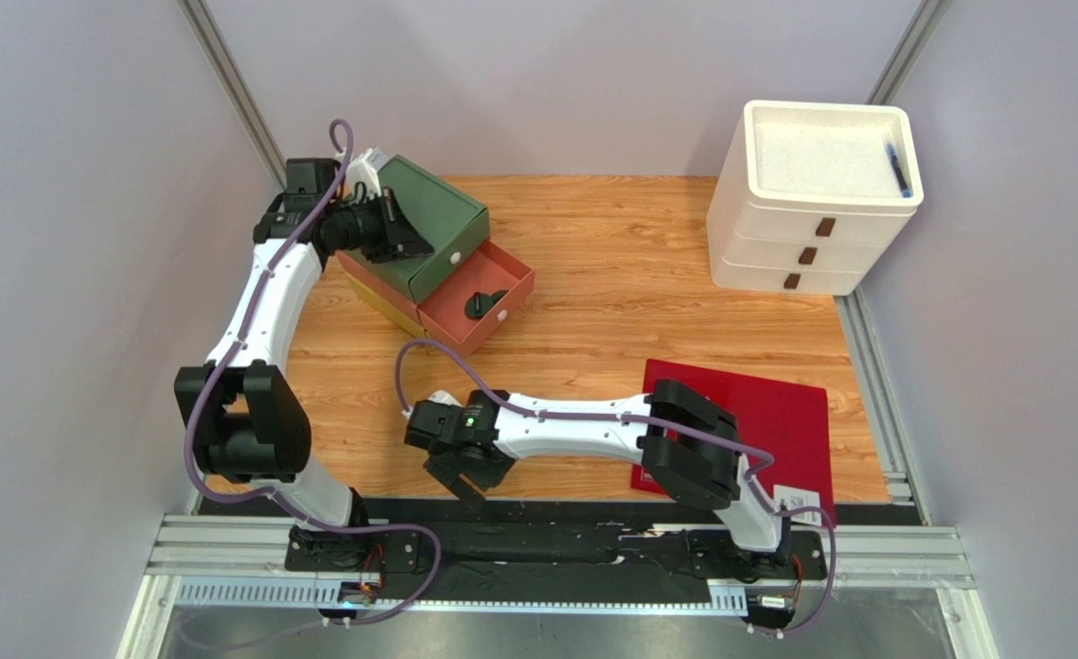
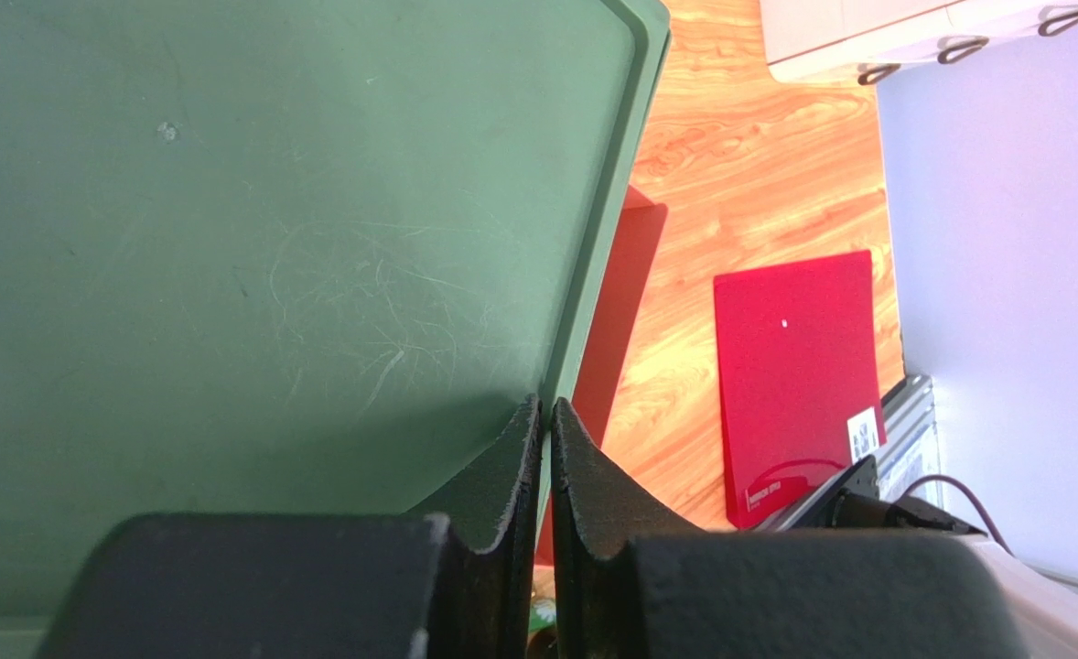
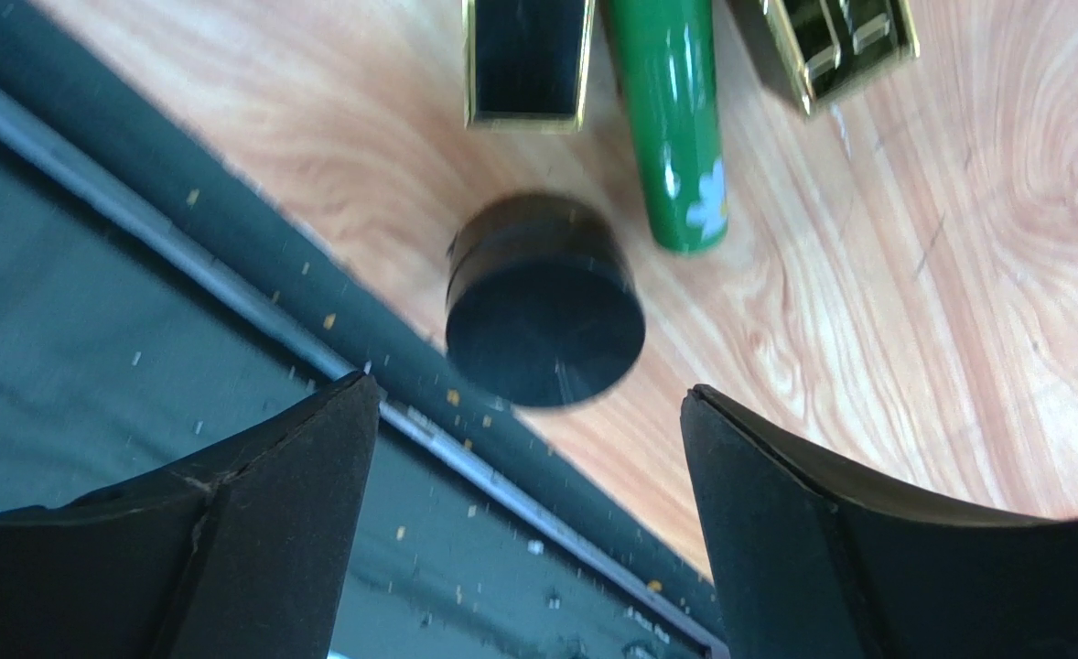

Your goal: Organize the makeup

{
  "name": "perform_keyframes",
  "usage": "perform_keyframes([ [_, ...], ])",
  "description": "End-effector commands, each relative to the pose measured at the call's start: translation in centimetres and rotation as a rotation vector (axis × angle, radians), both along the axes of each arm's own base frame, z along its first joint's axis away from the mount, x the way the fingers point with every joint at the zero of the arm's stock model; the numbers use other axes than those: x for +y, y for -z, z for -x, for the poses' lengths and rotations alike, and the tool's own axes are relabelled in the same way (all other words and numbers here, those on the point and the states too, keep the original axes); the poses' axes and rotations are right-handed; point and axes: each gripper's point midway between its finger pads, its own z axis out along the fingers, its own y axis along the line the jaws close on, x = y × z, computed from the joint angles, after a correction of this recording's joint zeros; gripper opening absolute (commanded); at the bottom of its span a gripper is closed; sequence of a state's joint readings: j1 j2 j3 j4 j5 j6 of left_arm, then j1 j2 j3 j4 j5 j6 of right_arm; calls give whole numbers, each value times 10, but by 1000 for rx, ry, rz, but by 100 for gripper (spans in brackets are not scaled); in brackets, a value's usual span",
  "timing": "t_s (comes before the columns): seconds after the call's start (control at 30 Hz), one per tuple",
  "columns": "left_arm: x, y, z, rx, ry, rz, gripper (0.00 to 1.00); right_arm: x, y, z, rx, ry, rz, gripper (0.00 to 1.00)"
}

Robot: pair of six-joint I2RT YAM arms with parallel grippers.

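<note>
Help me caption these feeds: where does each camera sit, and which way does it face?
Top external: above and behind the bases, looking down on the table; both arms show whole.
Left wrist: on the left arm, looking along the left gripper, shut on the green box.
Right wrist: looking down through the open right gripper at a round compact and green tube.
Shared: the red sheet shows in top and left wrist views.

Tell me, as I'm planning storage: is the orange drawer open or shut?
Open: the drawer sticks out below the green box, its inside showing.
</note>
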State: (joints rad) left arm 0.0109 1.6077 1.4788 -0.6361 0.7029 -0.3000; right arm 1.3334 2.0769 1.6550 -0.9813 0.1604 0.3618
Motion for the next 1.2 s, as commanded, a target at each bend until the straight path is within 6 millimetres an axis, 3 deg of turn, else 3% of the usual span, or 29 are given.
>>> perform_keyframes([
  [0.0,-3,7,18,49,20,0,11,27,4,-17,-56,-9,-77,83],
  [0.13,-3,10,17,52,18,-5,11,35,10,-21,-11,-3,-101,75],
  [0.27,-3,9,15,54,15,0,11,31,13,-23,-3,-10,-86,20],
  [0.37,-1,7,14,48,9,-13,11,23,2,-27,-31,10,-78,0],
  [0.5,1,7,11,49,4,-30,11,9,-15,-25,-38,30,-62,0],
  [0.6,2,7,9,51,0,-36,11,2,-41,-27,-68,47,-94,0],
  [0.8,8,3,4,40,-16,-55,11,-2,-113,-54,-205,99,-214,0],
  [1.0,12,-2,1,30,-19,-69,11,3,-187,-128,-338,240,-410,0],
  [1.1,13,-2,1,30,-22,-74,11,7,-203,-168,-354,297,-485,0],
  [1.17,14,0,0,33,-23,-79,11,5,-201,-196,-355,341,-502,0],
])
